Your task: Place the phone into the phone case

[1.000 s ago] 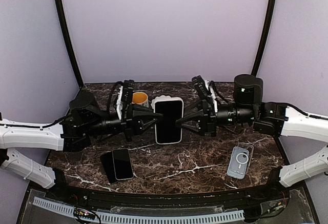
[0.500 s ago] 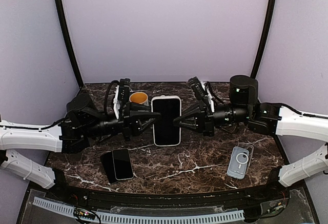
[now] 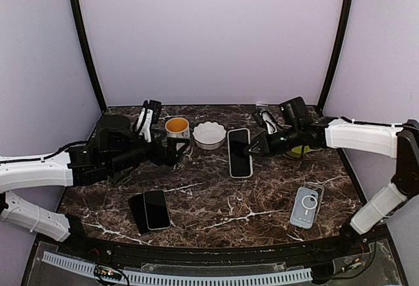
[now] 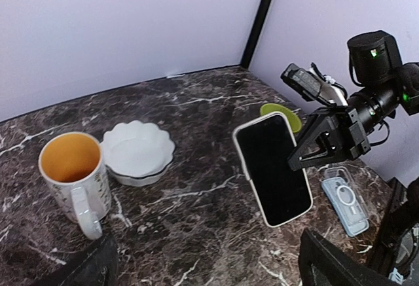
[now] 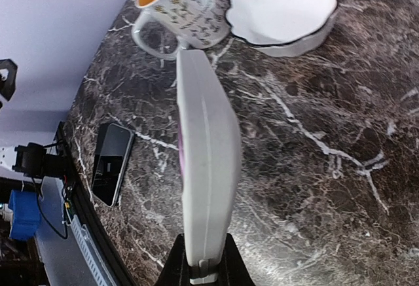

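The right gripper is clenched on the phone, pinching one edge of its white rim and holding it up over the marble table, just right of the scalloped white bowl. From the right wrist the phone shows only edge-on, a pale strip, so its screen is hidden there, and the two fingers gripping it are cut off at the bottom of the view. The left wrist view gives the dark screen plainly, tilted in the air. The left gripper is released, jaws spread wide and holding nothing. It sits beside the yellow-lined mug, well apart from the phone; in its own camera only the two dark fingertip corners poke in at the bottom. The clear case lies flat near the front right of the table, apart from the phone and from both grippers. A green thing peeps out behind the phone's top edge; from above the right arm covers most of it and I cannot tell what it is. At front left lie two dark slabs, overlapping; whether phones or covers is hard to make out.
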Motion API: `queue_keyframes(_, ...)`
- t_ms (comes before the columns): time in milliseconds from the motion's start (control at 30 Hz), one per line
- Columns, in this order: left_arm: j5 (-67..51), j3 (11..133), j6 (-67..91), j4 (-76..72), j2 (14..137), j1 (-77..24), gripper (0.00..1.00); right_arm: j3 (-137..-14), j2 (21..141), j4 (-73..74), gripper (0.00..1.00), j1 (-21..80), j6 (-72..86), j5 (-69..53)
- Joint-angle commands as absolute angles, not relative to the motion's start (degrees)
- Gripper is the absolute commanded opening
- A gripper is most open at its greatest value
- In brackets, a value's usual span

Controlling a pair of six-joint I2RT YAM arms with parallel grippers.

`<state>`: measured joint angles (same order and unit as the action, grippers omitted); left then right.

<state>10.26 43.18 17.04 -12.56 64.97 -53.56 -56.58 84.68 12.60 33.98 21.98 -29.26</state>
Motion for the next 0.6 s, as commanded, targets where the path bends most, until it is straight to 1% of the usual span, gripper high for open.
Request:
queue_keyframes(0,14.1,43.3,20.5,-6.4,65.2,-52.3,0.98,-63.8,90.4,13.4,0.00,29.6,23.7,-31.7)
queue_keyframes(233,14.4,42.2,20.7,-6.3,65.0,-51.8,0.98,-70.8,102.3,16.7,0.00,25.7,23.8,-35.1)
queue_keyframes(400,14.5,41.8,19.8,-6.2,65.1,-51.4,0.98,-73.8,106.7,18.7,0.00,25.4,23.2,-33.4)
queue_keyframes(567,13.8,42.3,18.7,-6.3,65.7,-51.3,0.98,-73.9,107.9,19.6,0.00,25.1,23.9,-30.9)
